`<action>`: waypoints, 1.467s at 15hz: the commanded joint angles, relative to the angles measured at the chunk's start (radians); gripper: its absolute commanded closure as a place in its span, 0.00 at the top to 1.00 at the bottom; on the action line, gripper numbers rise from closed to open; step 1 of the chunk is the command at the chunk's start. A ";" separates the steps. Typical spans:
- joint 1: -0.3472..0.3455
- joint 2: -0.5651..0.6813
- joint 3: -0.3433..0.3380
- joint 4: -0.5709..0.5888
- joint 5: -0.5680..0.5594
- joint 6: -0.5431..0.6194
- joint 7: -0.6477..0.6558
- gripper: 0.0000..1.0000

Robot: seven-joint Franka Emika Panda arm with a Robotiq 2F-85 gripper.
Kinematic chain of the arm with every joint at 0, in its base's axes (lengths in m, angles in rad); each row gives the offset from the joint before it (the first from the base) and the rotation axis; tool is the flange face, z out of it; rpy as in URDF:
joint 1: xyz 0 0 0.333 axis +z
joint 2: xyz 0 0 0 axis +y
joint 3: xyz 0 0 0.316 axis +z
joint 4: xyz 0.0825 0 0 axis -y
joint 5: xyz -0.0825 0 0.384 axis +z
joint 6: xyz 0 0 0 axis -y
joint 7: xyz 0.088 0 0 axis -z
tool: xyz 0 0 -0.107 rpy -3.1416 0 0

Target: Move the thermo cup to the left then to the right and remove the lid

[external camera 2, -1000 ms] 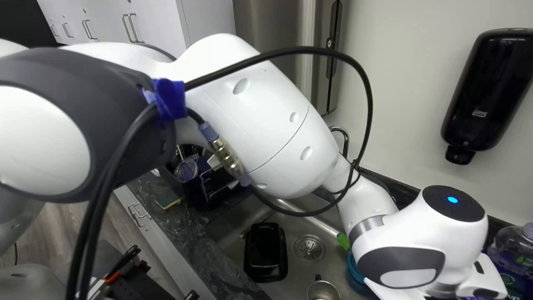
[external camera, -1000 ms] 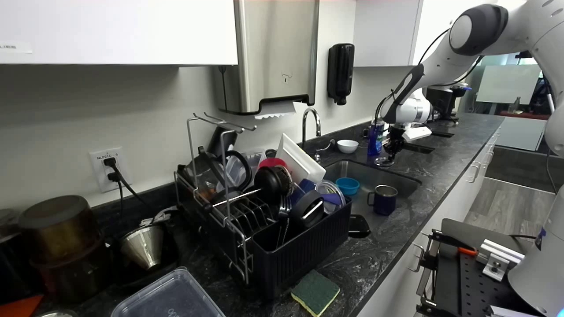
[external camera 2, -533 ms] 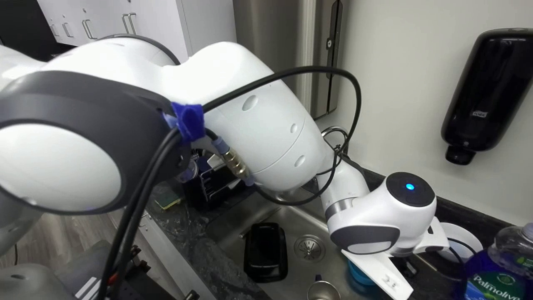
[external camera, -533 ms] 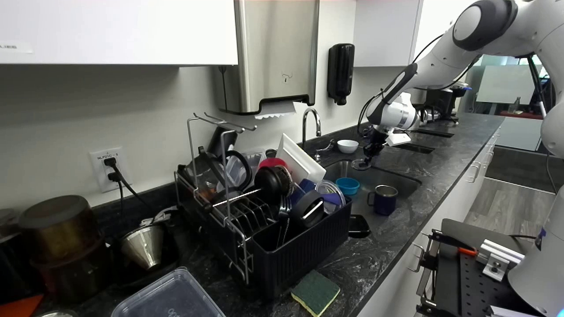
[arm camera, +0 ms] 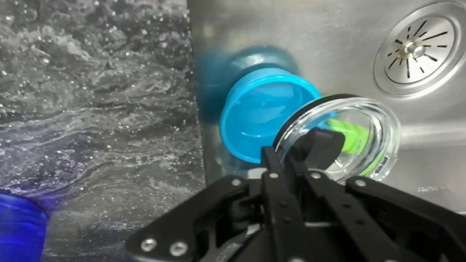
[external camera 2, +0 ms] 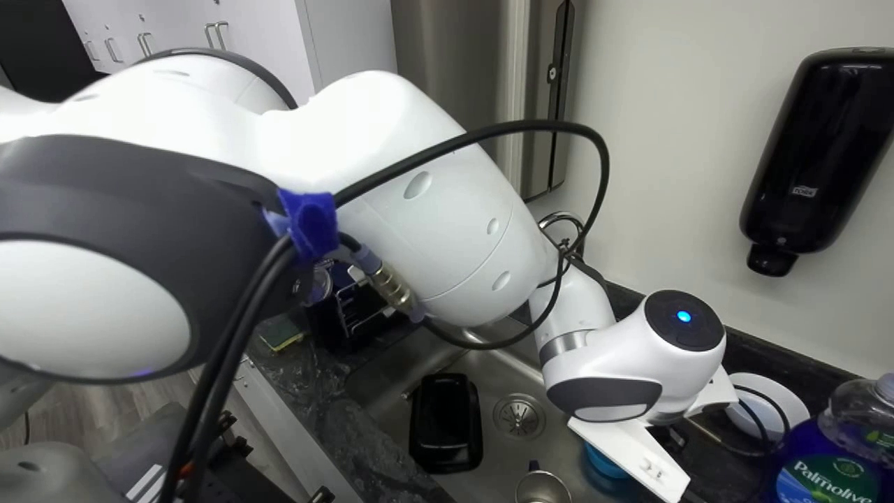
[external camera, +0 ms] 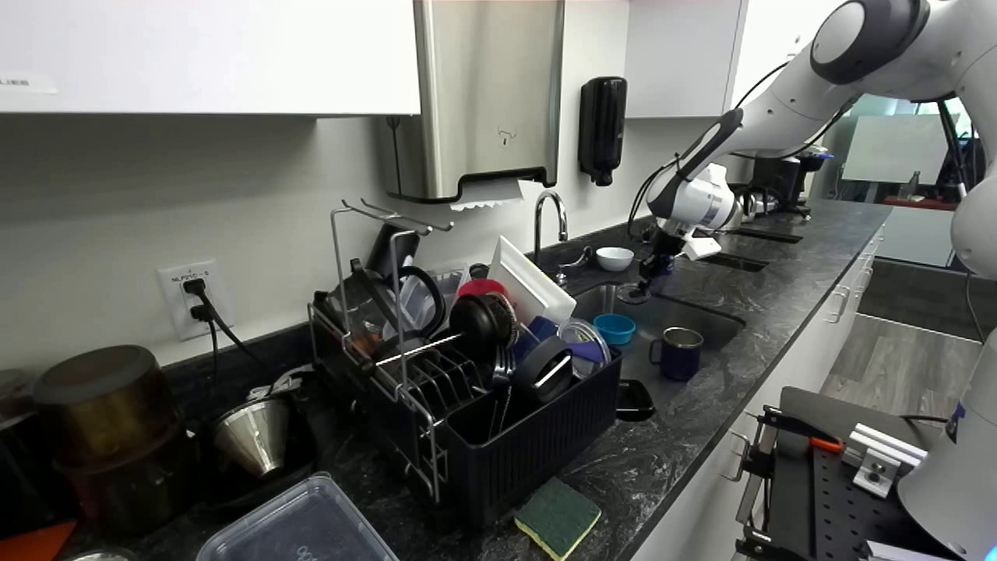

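Wrist view: glints edge the clear lid (arm camera: 360, 123) at the slightly blurred fingers (arm camera: 271, 162). In an exterior view, a cabinet (external camera: 210, 54) well apart from them is washed out.

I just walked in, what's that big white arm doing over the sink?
It's a robot arm, and its gripper is closed on a clear lid, holding it above the sink. Down in the sink stand a navy cup, open at the top, and a bright blue bowl. My guess is that the lid belongs to that cup.
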 commanded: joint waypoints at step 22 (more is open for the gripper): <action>0.064 -0.264 0.075 -0.309 0.134 -0.154 -0.429 0.02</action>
